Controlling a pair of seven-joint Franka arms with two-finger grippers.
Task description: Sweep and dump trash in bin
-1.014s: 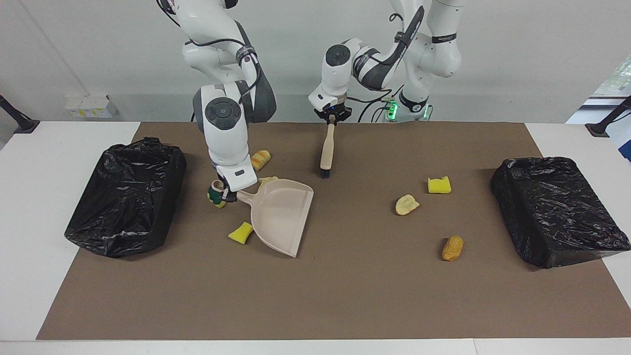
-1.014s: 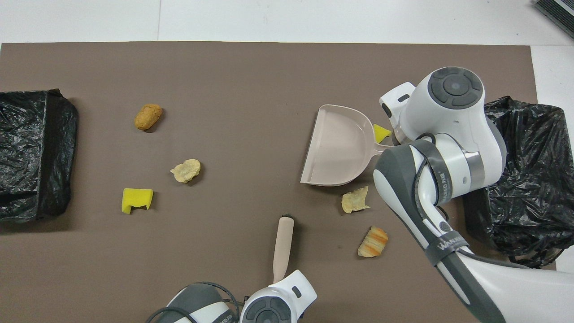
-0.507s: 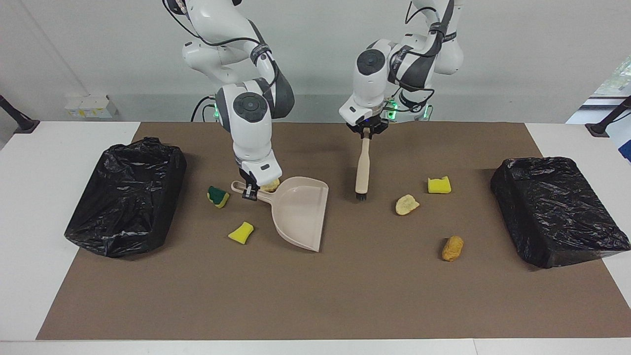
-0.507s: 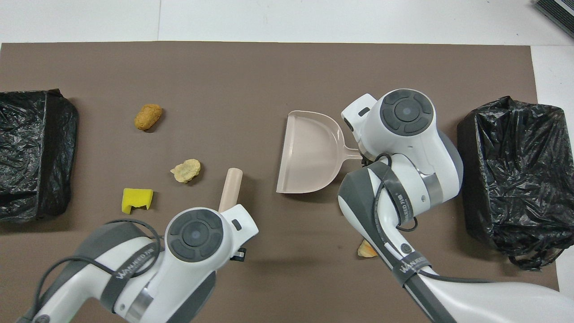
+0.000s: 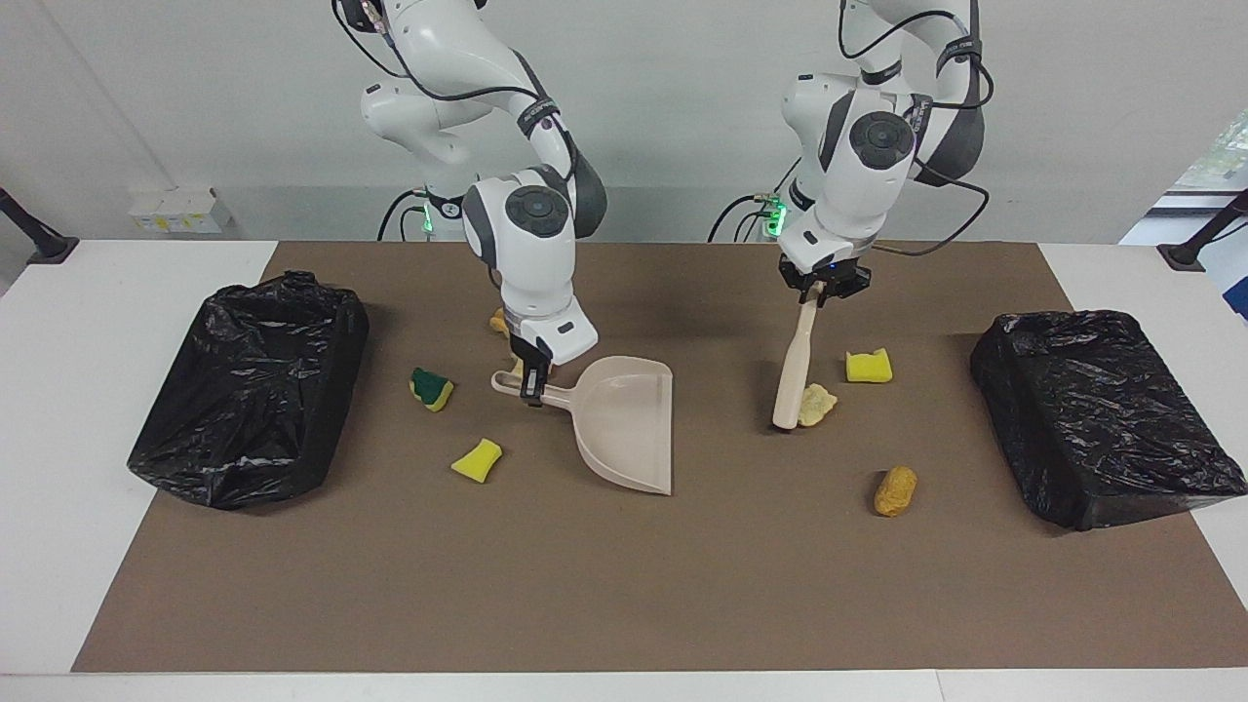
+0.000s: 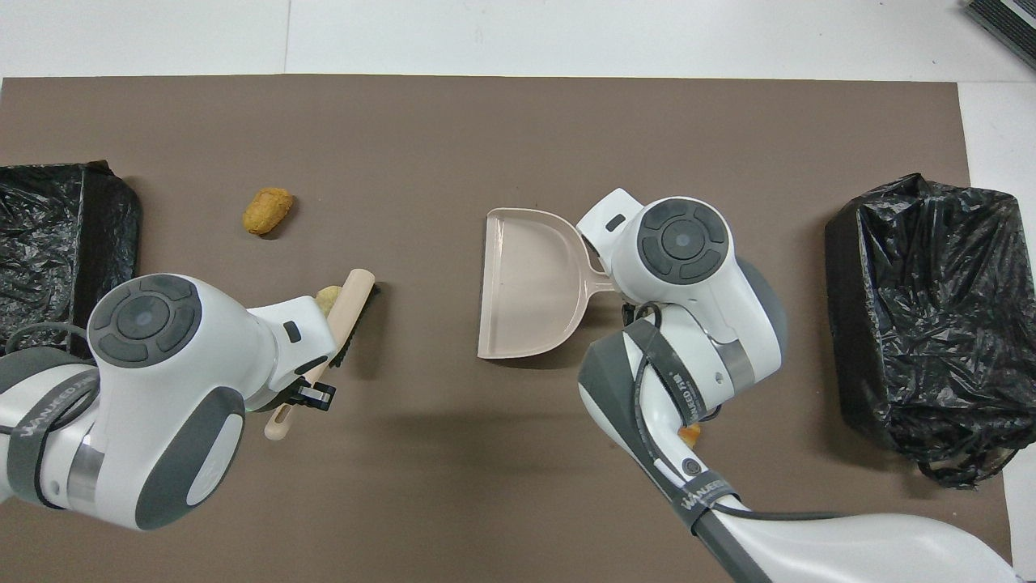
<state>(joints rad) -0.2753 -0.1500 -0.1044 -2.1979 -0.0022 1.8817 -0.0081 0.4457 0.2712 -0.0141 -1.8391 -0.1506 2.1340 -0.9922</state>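
One camera sits high across the table and faces the two robots, taking in the whole brown mat (image 5: 624,585), both black bin bags and the wall. The other hangs high above the robots' end and looks steeply down and forward, closer in, cropping the bags at the edges. Both share the dustpan (image 5: 629,424) (image 6: 530,295) and mid-mat, half a turn apart.
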